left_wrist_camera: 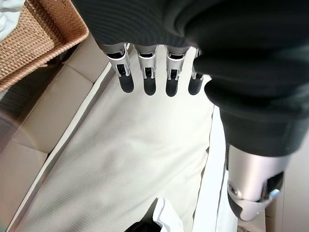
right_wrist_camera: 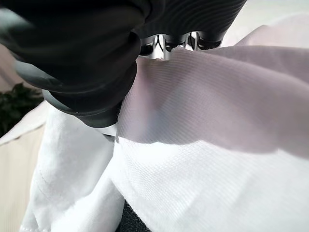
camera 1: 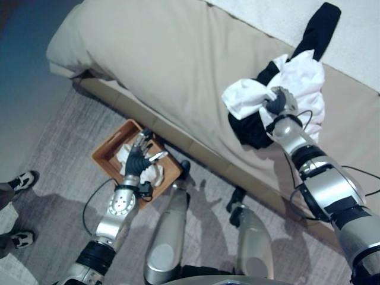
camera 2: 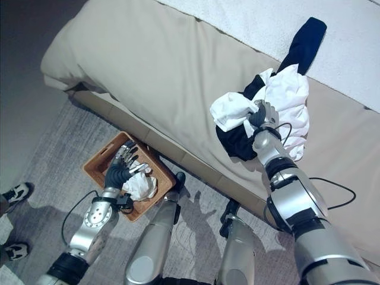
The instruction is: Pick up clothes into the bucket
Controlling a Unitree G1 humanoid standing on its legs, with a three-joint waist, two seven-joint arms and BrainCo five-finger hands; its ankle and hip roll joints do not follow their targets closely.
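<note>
- On the bed point(camera 1: 178, 65), as the left eye view shows it, a heap of clothes lies to the right: a white garment point(camera 1: 300, 80) bunched over a dark garment point(camera 1: 317, 27) whose long end trails to the far side. The right hand point(camera 1: 278, 102) sits in the near part of that heap with its fingers curled into the white cloth. Down on the grey rug point(camera 1: 53, 148), near and to the left, a brown woven basket point(camera 1: 110, 148) stands just beside the bed's base, with white cloth point(camera 1: 155, 175) already in it.
- From the right eye view, the left hand point(camera 2: 120, 167) hovers over the basket with its fingers spread and relaxed, holding nothing. A person's shoes point(camera 2: 16, 192) show at the far left edge, well apart from the basket.
- Along the left wrist view, the straight, dark-tipped fingers point(left_wrist_camera: 147, 77) point past the basket's woven wall point(left_wrist_camera: 34, 38) toward the pale bed; nothing lies between them.
- Close up in the right wrist view, white fabric folds over the fingers, so the hold looks closed on cloth, though how much is gathered cannot be told.
- To do this step well, I judge the right hand should lift high enough that loose ends clear the mattress edge, then carry left and low over the basket's middle before letting go; the dark garment may drag along or slip free.
</note>
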